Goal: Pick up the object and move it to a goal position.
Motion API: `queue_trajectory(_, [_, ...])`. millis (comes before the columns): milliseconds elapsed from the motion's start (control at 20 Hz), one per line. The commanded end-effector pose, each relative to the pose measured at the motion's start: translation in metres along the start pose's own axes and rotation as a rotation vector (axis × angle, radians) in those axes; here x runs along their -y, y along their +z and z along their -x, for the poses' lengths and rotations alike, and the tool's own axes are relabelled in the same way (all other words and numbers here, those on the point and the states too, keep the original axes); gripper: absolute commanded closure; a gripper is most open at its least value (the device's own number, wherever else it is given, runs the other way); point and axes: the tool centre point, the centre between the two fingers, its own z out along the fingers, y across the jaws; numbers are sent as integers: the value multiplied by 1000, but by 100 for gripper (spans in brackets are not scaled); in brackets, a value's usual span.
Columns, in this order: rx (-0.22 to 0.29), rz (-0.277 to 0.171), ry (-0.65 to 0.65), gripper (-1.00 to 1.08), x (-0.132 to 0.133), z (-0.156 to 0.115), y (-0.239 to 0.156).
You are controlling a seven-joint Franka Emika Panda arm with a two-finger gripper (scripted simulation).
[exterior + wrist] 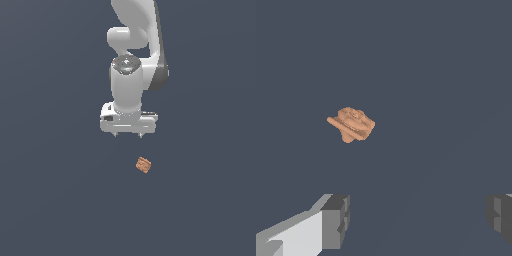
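The object [143,164] is a tiny orange-brown mottled block lying on the dark grey surface. It also shows in the wrist view as an orange-brown lump [351,124]. My white gripper [128,134] hangs above the surface, pointing down. The block lies below it in the exterior view and slightly toward that view's right, clear of the fingertips. The gripper [418,220] is open with a wide gap, its grey pads [336,220] at either side and nothing between them.
A flat, uniform dark grey surface [55,200] fills both views. The white arm [135,40] rises from the gripper to the top edge of the exterior view.
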Motion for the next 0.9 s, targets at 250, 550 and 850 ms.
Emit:
queue_trajectory(250, [-2,-14,-8,-92,11,0,1])
queue_trajectory(550, [-5,-35,-13,-92,27,0,2])
queue_trajectory(850, [-4,-31,-33,-92,26,-2,3])
